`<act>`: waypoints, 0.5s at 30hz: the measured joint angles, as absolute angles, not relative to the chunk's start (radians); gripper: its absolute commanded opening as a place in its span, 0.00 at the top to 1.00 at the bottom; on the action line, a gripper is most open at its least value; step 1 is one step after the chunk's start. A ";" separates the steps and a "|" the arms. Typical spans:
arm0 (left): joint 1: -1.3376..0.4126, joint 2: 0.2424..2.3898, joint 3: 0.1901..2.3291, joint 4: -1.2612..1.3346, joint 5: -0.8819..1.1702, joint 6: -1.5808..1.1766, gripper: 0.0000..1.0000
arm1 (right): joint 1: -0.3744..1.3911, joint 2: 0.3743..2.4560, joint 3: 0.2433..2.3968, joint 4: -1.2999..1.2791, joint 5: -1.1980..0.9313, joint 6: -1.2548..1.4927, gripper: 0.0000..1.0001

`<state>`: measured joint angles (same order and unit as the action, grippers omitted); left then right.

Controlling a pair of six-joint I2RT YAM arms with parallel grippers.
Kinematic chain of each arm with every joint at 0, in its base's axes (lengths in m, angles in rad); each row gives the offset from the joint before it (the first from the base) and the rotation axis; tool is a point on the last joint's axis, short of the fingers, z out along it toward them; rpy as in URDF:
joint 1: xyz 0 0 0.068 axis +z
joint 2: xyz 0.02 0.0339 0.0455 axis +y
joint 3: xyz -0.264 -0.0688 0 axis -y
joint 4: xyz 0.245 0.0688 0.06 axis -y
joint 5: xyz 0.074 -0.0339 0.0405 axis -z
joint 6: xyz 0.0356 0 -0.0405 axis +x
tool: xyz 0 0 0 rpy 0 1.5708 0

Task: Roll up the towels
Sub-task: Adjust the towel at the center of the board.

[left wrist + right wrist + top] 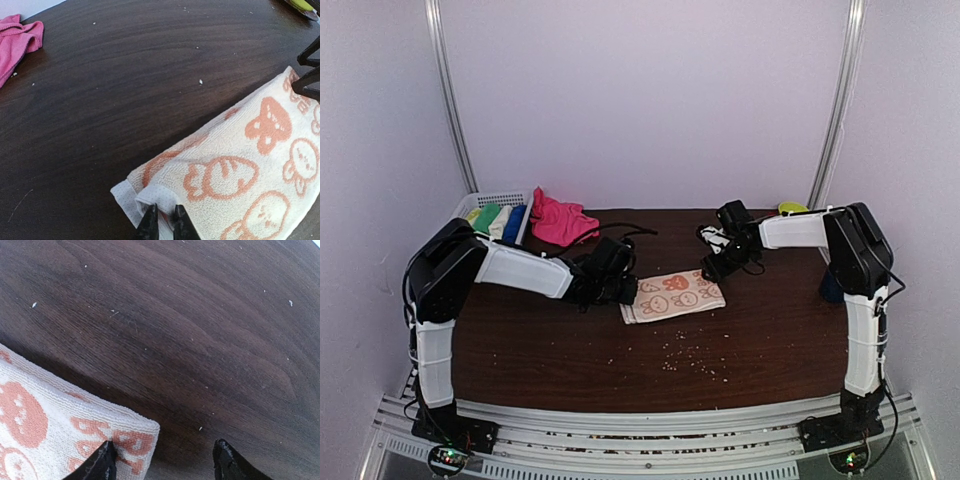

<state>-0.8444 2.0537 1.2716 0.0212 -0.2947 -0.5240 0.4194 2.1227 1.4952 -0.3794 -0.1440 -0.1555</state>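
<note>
A pale towel (672, 294) with a peach-orange bunny and carrot pattern lies folded flat at the table's middle. My left gripper (165, 223) is at its left corner, and its jaws pinch a lifted fold of the white hem; the towel (240, 170) spreads to the right. My right gripper (165, 462) stands open at the towel's far right corner (60, 430), with one fingertip (102, 464) on the cloth and the other over bare wood. A hot pink towel (560, 222) lies crumpled at the back left.
A white mesh basket (492, 200) at the back left holds green, cream and blue towels. A yellow-green object (792, 208) lies at the back right. A black cable (630, 232) runs behind the arms. Crumbs (690, 355) dot the dark wooden table (540, 350).
</note>
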 measured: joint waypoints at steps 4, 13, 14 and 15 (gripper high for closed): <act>-0.844 2.054 1.272 0.021 -0.299 -0.526 1.00 | 0.419 2.123 1.495 -0.381 -0.136 -0.156 0.33; -0.844 2.082 1.279 0.015 -0.347 -0.527 1.00 | 0.419 2.130 1.499 -0.385 -0.133 -0.161 0.33; -0.844 2.092 1.288 0.009 -0.356 -0.526 1.00 | 0.420 2.130 1.501 -0.385 -0.133 -0.162 0.33; -0.844 2.103 1.296 0.002 -0.365 -0.525 1.00 | 0.420 2.130 1.501 -0.385 -0.133 -0.162 0.32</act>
<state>-0.8444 2.1025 1.2964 0.0025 -0.3649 -0.5255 0.4198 2.1304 1.5009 -0.3855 -0.1326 -0.1623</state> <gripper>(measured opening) 0.003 0.673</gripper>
